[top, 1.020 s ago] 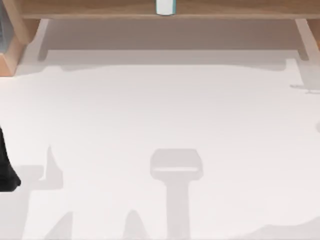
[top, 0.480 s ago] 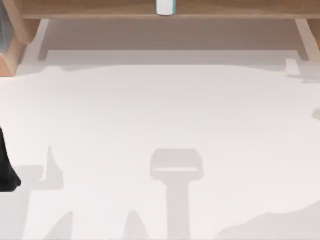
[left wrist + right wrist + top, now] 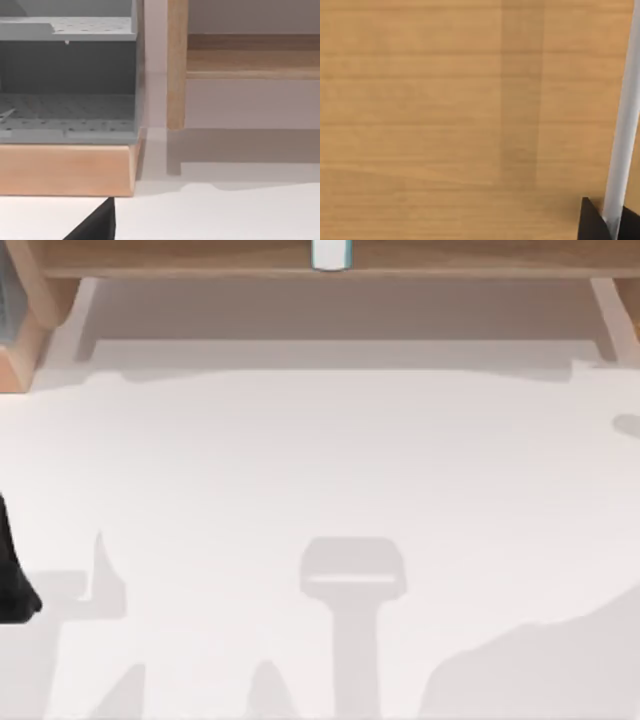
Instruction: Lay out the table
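The white table (image 3: 320, 470) spreads across the top view, bare apart from shadows. At its left edge my left gripper (image 3: 12, 585) shows as a dark shape; one black fingertip (image 3: 95, 227) hangs over the table near a wooden-based rack. In the right wrist view my right gripper (image 3: 612, 225) is in front of a wooden surface (image 3: 445, 110). Its two black fingers (image 3: 592, 222) close on either side of a thin white edge-on piece (image 3: 624, 125).
A wooden shelf (image 3: 200, 258) runs along the table's far side, with a white and teal item (image 3: 330, 254) on it. At the far left stands a grey perforated rack (image 3: 65, 105) on a wooden base (image 3: 65, 167), beside a wooden post (image 3: 176, 65).
The large shadow at the table's lower right has spread leftward and upward, and the small shadow at the right edge has shifted farther back. The left arm has not moved.
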`<state>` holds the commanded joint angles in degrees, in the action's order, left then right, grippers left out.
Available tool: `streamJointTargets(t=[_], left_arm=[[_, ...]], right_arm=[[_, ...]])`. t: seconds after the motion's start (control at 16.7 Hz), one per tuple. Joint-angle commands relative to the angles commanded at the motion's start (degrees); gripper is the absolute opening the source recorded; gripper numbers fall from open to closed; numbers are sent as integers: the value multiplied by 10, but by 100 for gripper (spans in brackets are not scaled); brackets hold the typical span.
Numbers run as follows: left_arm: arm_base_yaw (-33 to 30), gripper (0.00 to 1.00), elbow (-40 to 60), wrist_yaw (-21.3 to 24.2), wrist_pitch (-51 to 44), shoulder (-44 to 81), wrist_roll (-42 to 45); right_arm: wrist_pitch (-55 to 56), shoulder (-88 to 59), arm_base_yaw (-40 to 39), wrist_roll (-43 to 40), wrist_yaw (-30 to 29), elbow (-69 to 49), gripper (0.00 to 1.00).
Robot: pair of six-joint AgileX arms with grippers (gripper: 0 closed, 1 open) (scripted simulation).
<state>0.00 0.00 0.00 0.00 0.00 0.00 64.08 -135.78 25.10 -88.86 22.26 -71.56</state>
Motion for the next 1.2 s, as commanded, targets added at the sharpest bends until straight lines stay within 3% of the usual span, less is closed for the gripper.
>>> streamJointTargets(t=[0.24, 1.02, 1.2], left_arm=[[0, 100, 0, 0, 0, 0, 0], [0, 100, 0, 0, 0, 0, 0], [0, 100, 0, 0, 0, 0, 0]], right_arm=[[-3, -2, -1, 0, -1, -4, 0], [-3, -2, -1, 0, -1, -4, 98], [-3, -2, -1, 0, -1, -4, 100]])
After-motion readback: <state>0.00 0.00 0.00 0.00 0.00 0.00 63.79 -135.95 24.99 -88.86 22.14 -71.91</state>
